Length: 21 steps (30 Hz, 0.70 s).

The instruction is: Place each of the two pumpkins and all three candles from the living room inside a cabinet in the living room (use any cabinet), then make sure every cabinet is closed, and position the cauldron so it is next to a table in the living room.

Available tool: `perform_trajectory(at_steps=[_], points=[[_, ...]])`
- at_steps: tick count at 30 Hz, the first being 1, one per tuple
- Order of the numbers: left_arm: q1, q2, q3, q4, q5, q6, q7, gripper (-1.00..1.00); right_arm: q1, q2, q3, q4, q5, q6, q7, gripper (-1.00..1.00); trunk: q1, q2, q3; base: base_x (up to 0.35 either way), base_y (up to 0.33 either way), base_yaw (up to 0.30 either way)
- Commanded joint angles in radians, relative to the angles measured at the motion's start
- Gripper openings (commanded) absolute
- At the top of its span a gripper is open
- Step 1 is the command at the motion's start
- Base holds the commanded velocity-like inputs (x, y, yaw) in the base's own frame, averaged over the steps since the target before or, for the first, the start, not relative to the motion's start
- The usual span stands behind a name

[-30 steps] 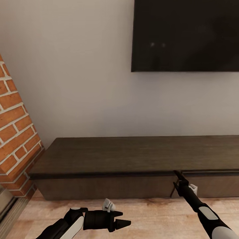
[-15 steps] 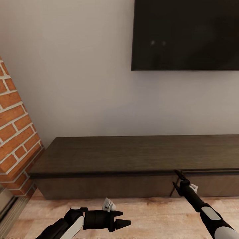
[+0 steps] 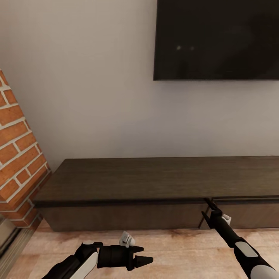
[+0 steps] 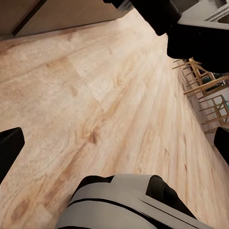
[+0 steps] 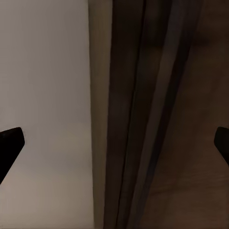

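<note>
The cabinet [image 3: 128, 180] is a long low dark brown console against the white wall, its drawer fronts facing me. My right gripper [image 3: 208, 202] is open at the top edge of a drawer front, right of the cabinet's middle. In the right wrist view the cabinet's dark edge [image 5: 157, 114] runs between the spread fingertips of the right gripper [image 5: 117, 140]. My left gripper [image 3: 149, 260] hangs low over the wooden floor in front of the cabinet, pointing right. The left wrist view shows the left gripper [image 4: 116, 143] open and holding nothing. The pumpkins, candles and cauldron are out of view.
A red brick wall [image 3: 19, 155] slants in at the left, close to the cabinet's left end. A large black TV [image 3: 217, 38] hangs on the wall above. Light wooden floor [image 3: 174, 252] lies in front of the cabinet. Wooden chairs [image 4: 205, 86] stand farther off.
The whole picture has shifted slightly, so the camera moved. My right gripper stays at the drawer's top edge, and the left arm has not moved.
</note>
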<state>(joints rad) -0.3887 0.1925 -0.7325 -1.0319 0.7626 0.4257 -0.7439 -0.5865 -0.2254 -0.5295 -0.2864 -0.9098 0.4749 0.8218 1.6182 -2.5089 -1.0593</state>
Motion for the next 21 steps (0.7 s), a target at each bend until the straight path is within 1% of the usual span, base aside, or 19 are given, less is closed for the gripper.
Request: perform_trajectory(at_steps=[1,5,8,13,19,21], points=[[-0.001,0.001,-0.002,0.0,0.01,0.008,0.001,1.0,0.0,0.0,-0.002,0.001,-0.006,0.007,0.003,1.0,0.0,0.0,-0.001,0.0,0.0,0.0],[-0.001,0.001,-0.002,0.0,0.01,0.008,0.001,1.0,0.001,0.0,-0.003,0.001,-0.007,0.006,0.018,1.0,0.0,0.0,-0.001,0.0,0.0,0.0],[-0.001,0.001,-0.002,0.0,0.01,0.007,0.001,1.0,0.001,0.001,-0.003,0.001,-0.006,0.004,0.055,1.0,0.0,0.0,-0.001,0.0,0.0,0.0],[-0.001,0.001,-0.002,0.001,0.01,0.007,0.001,1.0,0.001,0.001,-0.003,0.008,-0.004,0.003,0.08,1.0,0.0,0.0,-0.001,0.0,0.0,0.0],[-0.001,0.001,-0.002,0.002,0.01,0.007,0.001,1.0,0.002,0.0,-0.004,0.017,-0.004,0.002,0.087,1.0,0.002,-0.002,-0.024,0.0,0.0,0.0],[-0.001,0.0,-0.002,0.002,0.01,0.007,0.001,1.0,0.002,0.0,-0.004,0.019,-0.005,0.002,0.089,1.0,0.002,-0.002,-0.024,0.0,0.0,0.0]])
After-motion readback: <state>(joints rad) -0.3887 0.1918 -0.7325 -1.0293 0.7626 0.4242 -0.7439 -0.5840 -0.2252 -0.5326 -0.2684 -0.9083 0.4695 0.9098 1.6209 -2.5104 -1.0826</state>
